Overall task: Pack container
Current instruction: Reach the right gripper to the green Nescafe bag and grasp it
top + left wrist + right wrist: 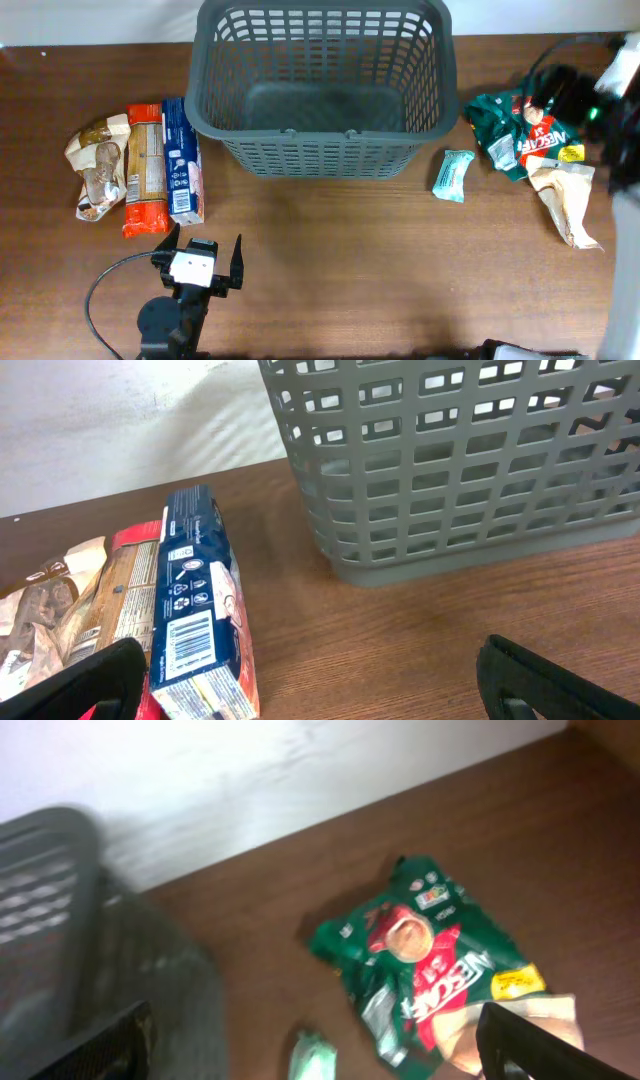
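Note:
The dark grey basket (pixel 320 150) stands at the table's back centre with nothing visible inside; it also shows in the left wrist view (pixel 460 470) and the right wrist view (pixel 80 920). My left gripper (pixel 205 250) is open and empty near the front edge, just in front of a blue box (pixel 183 160). In the left wrist view the jaws (pixel 320 690) are wide apart, with the blue box (pixel 195 610) by the left finger. My right gripper (pixel 590 100) is blurred, above a green Nescafe packet (pixel 520 130). Its jaws (pixel 320 1045) are open and empty over that packet (pixel 430 960).
A red-orange packet (pixel 145 170) and a beige packet (pixel 98 165) lie left of the blue box. A small teal bar (pixel 454 175) lies right of the basket. Another beige packet (pixel 565 200) lies beside the green packet. A black cable loops at the front left.

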